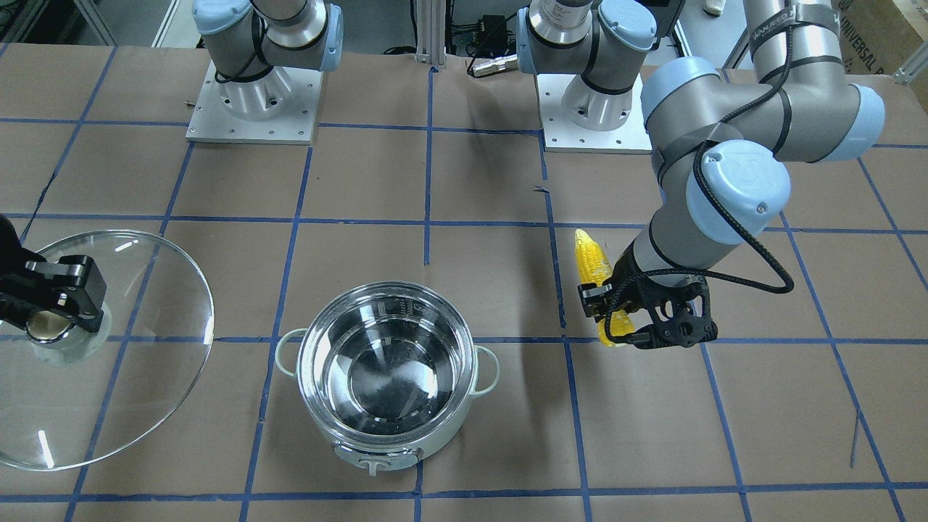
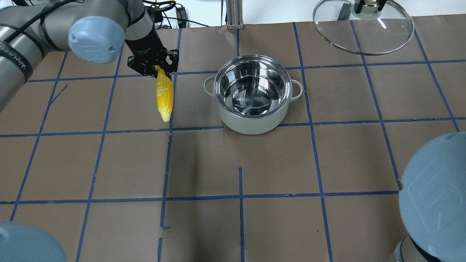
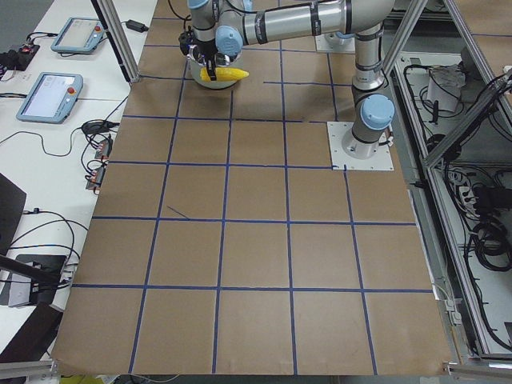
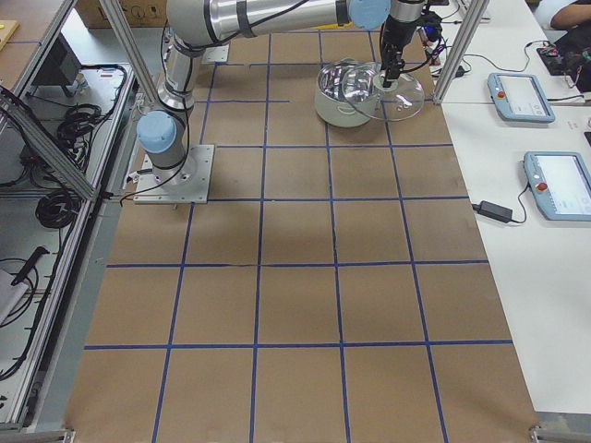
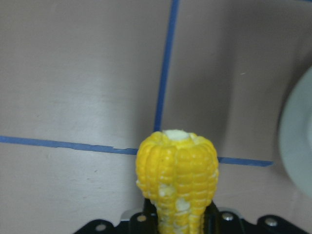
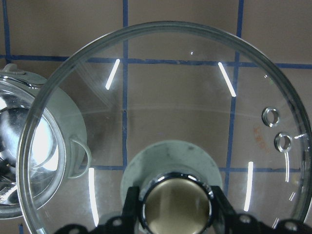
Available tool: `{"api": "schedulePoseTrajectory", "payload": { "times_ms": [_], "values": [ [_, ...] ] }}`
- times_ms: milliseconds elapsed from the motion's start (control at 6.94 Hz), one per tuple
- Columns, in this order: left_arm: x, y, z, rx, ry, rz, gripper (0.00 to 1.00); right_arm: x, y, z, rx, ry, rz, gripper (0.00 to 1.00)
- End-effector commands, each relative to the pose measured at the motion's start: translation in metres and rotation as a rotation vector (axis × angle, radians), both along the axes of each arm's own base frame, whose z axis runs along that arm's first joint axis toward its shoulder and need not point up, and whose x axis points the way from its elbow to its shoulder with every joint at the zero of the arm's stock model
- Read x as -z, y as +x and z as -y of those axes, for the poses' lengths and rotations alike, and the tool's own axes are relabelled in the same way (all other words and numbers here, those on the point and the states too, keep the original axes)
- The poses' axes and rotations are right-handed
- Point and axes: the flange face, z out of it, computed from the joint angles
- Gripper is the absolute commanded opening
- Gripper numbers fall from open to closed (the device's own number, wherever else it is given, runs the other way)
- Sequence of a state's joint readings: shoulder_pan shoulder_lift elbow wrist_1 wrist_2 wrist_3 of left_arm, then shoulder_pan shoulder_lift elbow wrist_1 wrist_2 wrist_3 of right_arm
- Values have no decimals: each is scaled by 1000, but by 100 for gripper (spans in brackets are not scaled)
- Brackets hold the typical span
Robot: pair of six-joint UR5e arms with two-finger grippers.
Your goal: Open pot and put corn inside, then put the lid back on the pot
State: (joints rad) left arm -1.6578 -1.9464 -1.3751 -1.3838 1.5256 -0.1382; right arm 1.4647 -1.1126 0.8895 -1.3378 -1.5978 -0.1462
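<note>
The left gripper (image 2: 157,68) is shut tight on the fat end of the corn cob (image 2: 164,96). The pointy tip sticks far out. The corn is beside the steel pot (image 2: 251,125), not over it yet. The pot is open and has nothing in it.

The right gripper (image 6: 176,207) is pinched on the knob (image 1: 45,328) of the glass lid (image 1: 145,326) and holds it off to the side of the pot.

The corn could slip or swing down, because it is held only at one end and it is round and bumpy. Its long tip could bump the pot's rim on the way in. The lid is wide and hangs from one small smooth knob, so it could tip or twist. Then it might land crooked on the pot.

The corn is yellow with rows of little bumps and some pale spots. The pot is round and shiny like a mirror inside, pale green outside, with two small loop handles. The lid is clear and has small holes near its edge. The table (image 2: 233,225) is covered in flat brown paper with blue tape lines
</note>
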Motion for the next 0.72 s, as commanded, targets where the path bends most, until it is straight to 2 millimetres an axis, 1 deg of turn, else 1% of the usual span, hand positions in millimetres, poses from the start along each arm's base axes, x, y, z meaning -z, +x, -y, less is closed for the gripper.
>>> {"api": "schedulePoseTrajectory", "payload": {
  "times_ms": [0, 144, 288, 432, 576],
  "values": [
    [-22, -69, 27, 47, -72, -16, 10, 1, 0, 0, -1, 2, 1, 2],
    [-9, -98, 36, 80, -75, -21, 10, 2, 0, 1, -1, 4, 0, 2],
    [8, -120, 40, 106, -66, -19, 11, 1, 0, 1, -1, 2, 1, 2],
    [14, -135, 45, 120, -91, -27, 11, 3, 0, 1, -1, 6, 0, 2],
    [20, -152, 45, 116, -92, -30, 11, 3, 0, 1, 0, 7, 0, 2]
  ]
}}
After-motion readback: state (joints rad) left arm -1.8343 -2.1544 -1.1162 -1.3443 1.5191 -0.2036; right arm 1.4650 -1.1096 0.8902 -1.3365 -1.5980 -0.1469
